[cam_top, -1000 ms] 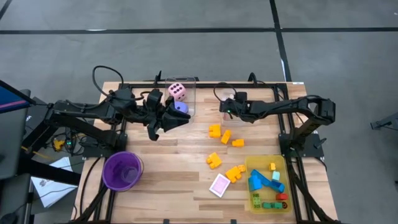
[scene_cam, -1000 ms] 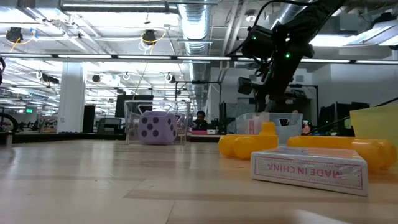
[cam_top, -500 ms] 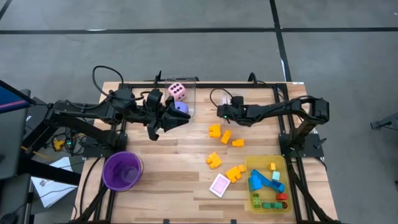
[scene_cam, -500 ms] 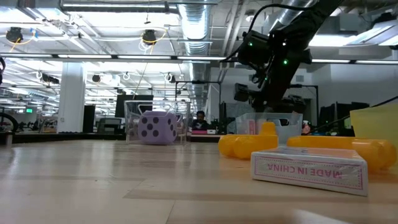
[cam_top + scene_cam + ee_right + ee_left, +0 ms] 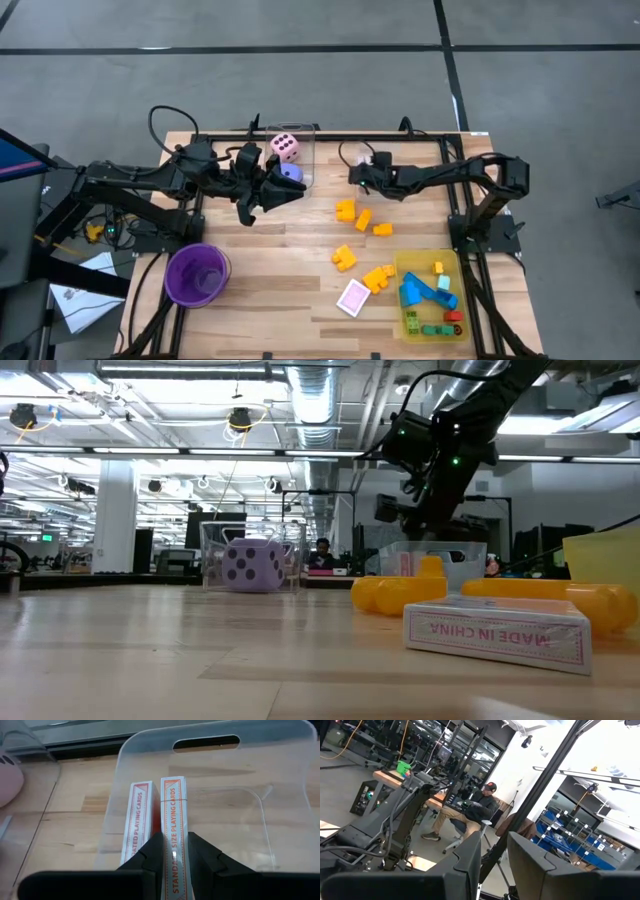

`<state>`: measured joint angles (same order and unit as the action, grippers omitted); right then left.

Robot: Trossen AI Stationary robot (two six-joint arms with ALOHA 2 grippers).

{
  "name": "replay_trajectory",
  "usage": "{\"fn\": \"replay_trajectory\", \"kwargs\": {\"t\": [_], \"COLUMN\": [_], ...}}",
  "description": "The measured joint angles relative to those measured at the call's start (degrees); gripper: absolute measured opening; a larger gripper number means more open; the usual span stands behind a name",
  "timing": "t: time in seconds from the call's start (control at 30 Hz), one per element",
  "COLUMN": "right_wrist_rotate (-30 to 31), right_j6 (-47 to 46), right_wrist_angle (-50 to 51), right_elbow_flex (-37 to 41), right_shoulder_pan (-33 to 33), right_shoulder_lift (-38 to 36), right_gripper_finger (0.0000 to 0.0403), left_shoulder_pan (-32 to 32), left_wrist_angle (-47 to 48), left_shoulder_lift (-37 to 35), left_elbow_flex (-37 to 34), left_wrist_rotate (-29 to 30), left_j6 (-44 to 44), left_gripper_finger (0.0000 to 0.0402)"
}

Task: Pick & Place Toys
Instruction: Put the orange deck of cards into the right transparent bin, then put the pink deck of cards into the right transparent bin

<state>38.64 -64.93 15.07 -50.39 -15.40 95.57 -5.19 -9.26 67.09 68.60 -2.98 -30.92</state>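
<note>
— Jaws of the right gripper pinch a card box on its broad faces; its long axis runs away from them.
— Where?
— Over the clear box, upper centre of the bench; a second pack stands beside. Left jaws nearly shut, empty.

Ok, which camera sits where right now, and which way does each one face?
High view: above the table, looking straight down; both arms show, left gripper by the purple die, right gripper at the clear box.
Low view: at tabletop height, looking level across at the card pack; the right arm hangs in from above.
Left wrist view: faces the room, a seated person; own fingers show.
Right wrist view: faces into the clear box; fingers grip a card deck.
Shared: high and low both show the purple die.
</note>
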Motion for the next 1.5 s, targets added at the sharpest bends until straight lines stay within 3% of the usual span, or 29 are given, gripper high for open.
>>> {"fn": "replay_trajectory", "kwargs": {"t": [0.37, 0.63, 0.83, 1.27, 1.5], "right_wrist_rotate": [-1.0, -1.4, -1.3, 0.6, 0.2], "right_j6": [1.8, 1.9, 1.9, 6.4, 18.1], "right_wrist_angle": [-0.5, -0.5, -0.3, 2.1, 2.9], "right_elbow_flex": [0.0, 0.0, 0.1, 0.1, 0.1], "right_shoulder_pan": [0.0, 0.0, 0.0, 0.3, 5.2], "right_shoulder_lift": [0.0, 0.0, -0.4, -9.1, -19.1], "right_gripper_finger": [0.0056, 0.0135, 0.0162, 0.0147, 0.0120], "left_shoulder_pan": [0.0, 0.0, 0.0, 0.0, 0.0], "left_wrist_angle": [0.0, 0.0, 0.0, 0.2, 0.2], "left_shoulder_lift": [0.0, 0.0, 0.0, 0.0, 0.0], "left_elbow_flex": [0.0, 0.0, 0.0, 0.0, 0.0], "left_wrist_rotate": [0.0, 0.0, 0.0, 0.0, 0.1], "left_j6": [0.0, 0.0, 0.0, 0.0, 1.5], "left_gripper_finger": [0.0092, 0.0092, 0.0092, 0.0092, 0.0092]}}
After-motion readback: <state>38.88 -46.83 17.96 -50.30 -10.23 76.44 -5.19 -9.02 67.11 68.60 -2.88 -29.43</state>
